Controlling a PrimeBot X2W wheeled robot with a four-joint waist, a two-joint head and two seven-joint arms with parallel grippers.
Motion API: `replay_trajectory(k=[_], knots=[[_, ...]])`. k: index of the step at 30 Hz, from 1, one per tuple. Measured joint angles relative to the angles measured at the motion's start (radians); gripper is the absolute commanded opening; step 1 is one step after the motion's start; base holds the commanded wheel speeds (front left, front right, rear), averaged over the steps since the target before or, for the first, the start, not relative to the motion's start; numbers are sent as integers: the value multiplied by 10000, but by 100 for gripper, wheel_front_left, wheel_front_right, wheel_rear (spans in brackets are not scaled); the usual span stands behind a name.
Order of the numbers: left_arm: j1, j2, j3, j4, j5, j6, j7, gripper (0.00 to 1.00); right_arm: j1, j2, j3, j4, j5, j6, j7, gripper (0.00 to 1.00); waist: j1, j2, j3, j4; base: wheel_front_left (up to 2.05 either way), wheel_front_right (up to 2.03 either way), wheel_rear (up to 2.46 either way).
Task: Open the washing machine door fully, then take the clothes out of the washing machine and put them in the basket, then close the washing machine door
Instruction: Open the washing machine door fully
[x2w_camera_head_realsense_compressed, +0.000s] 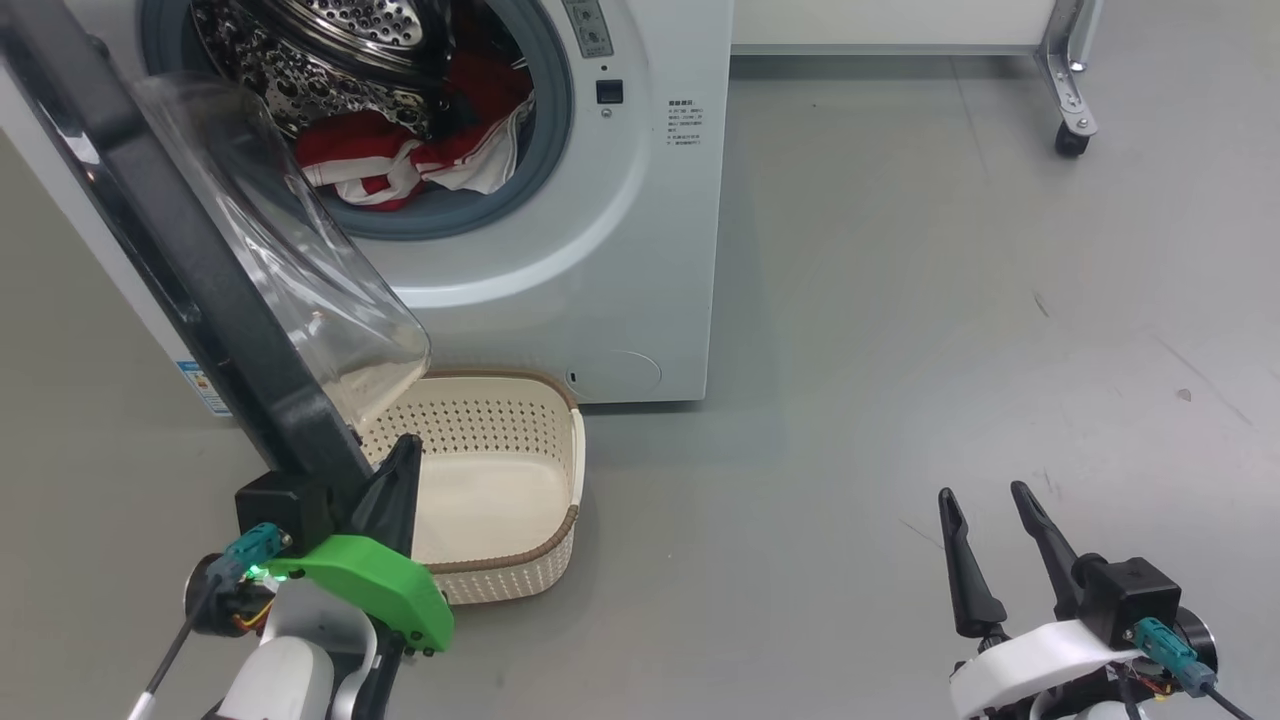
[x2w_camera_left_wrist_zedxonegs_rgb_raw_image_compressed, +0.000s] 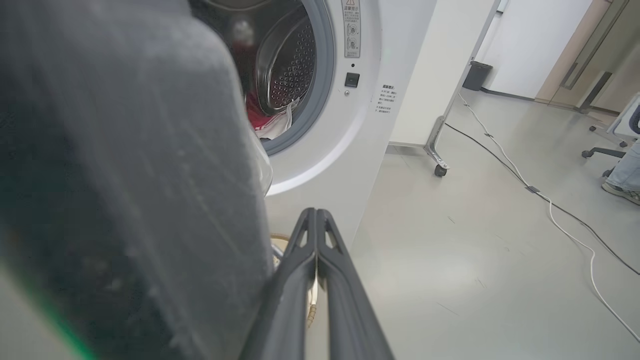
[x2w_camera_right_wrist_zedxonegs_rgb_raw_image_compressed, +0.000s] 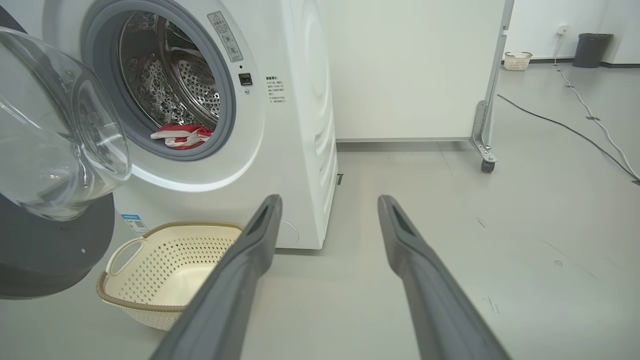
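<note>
I am seeing the washing machine door (x2w_camera_head_realsense_compressed: 200, 260) standing open. My left gripper (x2w_camera_head_realsense_compressed: 408, 447) is pressing its fingers together just beside the door's black rim. My right gripper (x2w_camera_head_realsense_compressed: 983, 492) is holding its fingers wide apart. The clothes (x2w_camera_head_realsense_compressed: 390, 160) are lying inside the washing machine (x2w_camera_head_realsense_compressed: 620, 280), above the basket (x2w_camera_head_realsense_compressed: 560, 540).

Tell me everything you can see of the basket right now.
The basket is cream plastic, rounded-rectangular, with perforated sides, a smooth bottom and a brown woven-look rim; a loop handle shows in the right wrist view. It stands upright and empty on the grey floor, just before the washing machine, partly under the open washing machine door. Only the floor plainly touches it.
</note>
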Motion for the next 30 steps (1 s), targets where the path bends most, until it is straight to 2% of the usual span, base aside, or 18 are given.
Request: replay_trajectory(k=[12, 30], knots=[[-3, -117, -4, 67, -79, 0, -209, 0, 5, 12, -105, -6, -15, 4, 0, 100, 0, 0, 61, 591, 0, 0, 0], [-17, -140, 159, 299, -244, 161, -529, 0, 7, 42, -188, -2, -117, 96, 0, 100, 0, 0, 208, 1846, 0, 0, 0]])
